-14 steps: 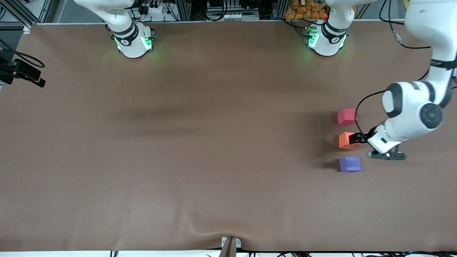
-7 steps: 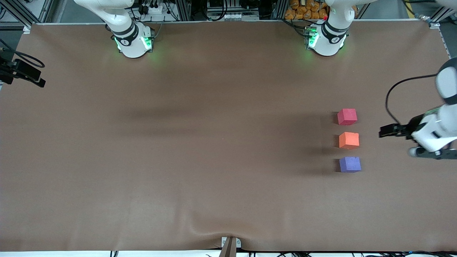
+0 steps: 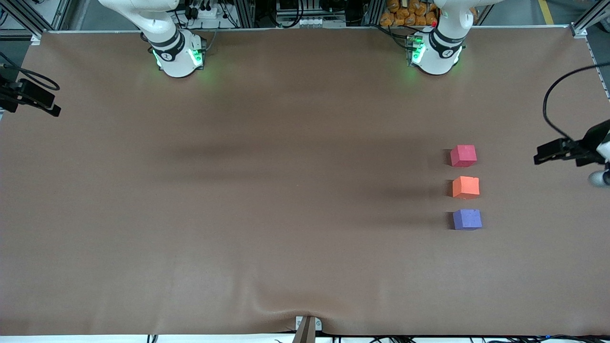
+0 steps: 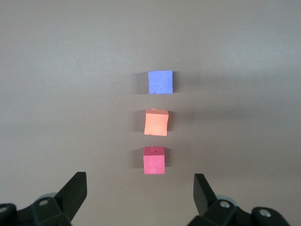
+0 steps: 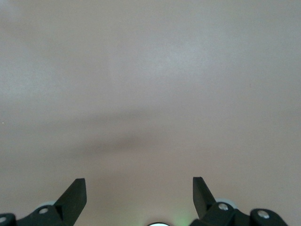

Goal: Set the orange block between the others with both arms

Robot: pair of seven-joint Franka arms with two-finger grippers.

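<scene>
The orange block (image 3: 466, 187) sits on the brown table (image 3: 286, 190) toward my left arm's end, squarely between the other two cubes: the pinkish-red block (image 3: 463, 156) is farther from the front camera, the purple block (image 3: 467, 219) nearer to it. The three stand in a straight row, each just beside the next with a narrow strip of bare table between them, none touching. The orange one is turned slightly askew against its neighbours, which my left wrist camera shows too: orange block (image 4: 156, 122) in the middle, purple block (image 4: 160, 82) on one side, pinkish-red block (image 4: 154, 160) on the other.

My left gripper (image 3: 548, 153) hangs in the air over the table's edge at my left arm's end, well apart from the row, its tips pointing straight down. Its jaws are spread wide and carry nothing; in my left wrist view both fingers (image 4: 75, 190) stand far apart with only bare table between them, and the pinkish-red cube is the one closest to that gap. Nothing lies between this gripper and the blocks.

My right gripper (image 5: 139, 193) shows at the far left edge of the front view. Its own wrist camera shows the jaws released wide, empty, over plain brown table crossed by a soft shadow. My right arm waits.
</scene>
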